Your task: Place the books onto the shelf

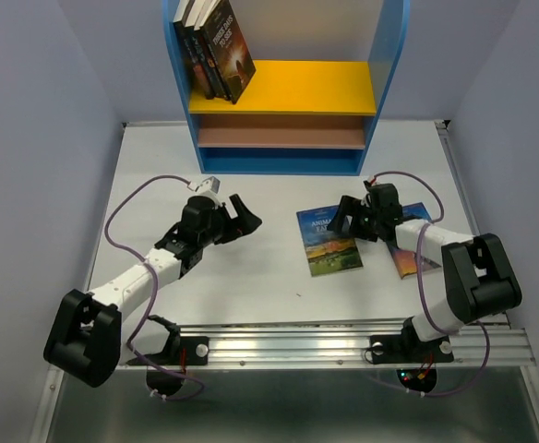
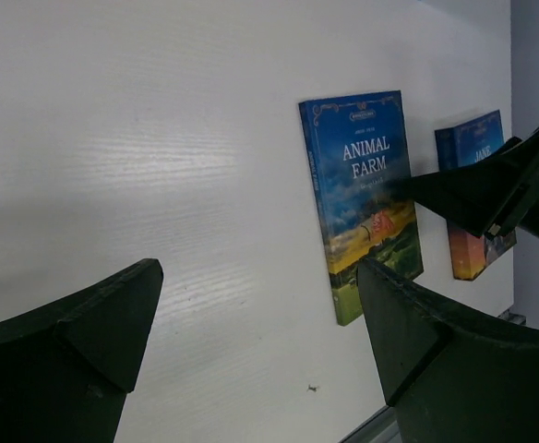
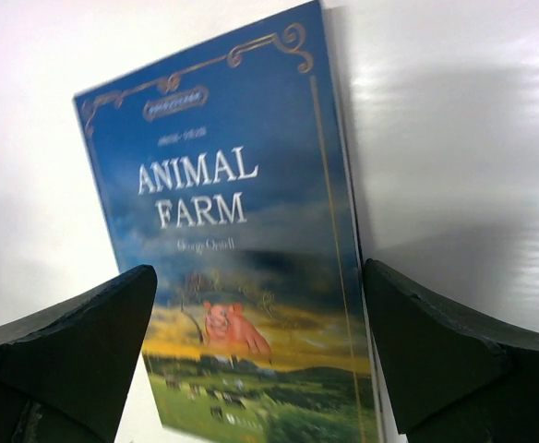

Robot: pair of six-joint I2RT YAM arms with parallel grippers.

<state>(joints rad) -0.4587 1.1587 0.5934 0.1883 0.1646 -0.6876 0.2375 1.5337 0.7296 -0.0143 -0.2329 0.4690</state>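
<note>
Several books (image 1: pixel 216 46) lean together at the left end of the shelf's (image 1: pixel 288 88) yellow upper board. A blue "Animal Farm" book (image 1: pixel 329 242) (image 2: pixel 366 198) (image 3: pixel 242 268) lies flat on the white table. A second blue book (image 1: pixel 408 242) (image 2: pixel 473 203) lies to its right, partly under the right arm. My right gripper (image 1: pixel 341 220) (image 3: pixel 260 286) is open, low over the Animal Farm cover, holding nothing. My left gripper (image 1: pixel 248 214) (image 2: pixel 260 277) is open above bare table, left of that book, and empty.
The shelf stands at the table's (image 1: pixel 251 268) far edge, with a pinkish-brown lower board (image 1: pixel 283 137) under the yellow one. Pale walls close in both sides. A metal rail (image 1: pixel 343 346) carrying the arm bases runs along the near edge.
</note>
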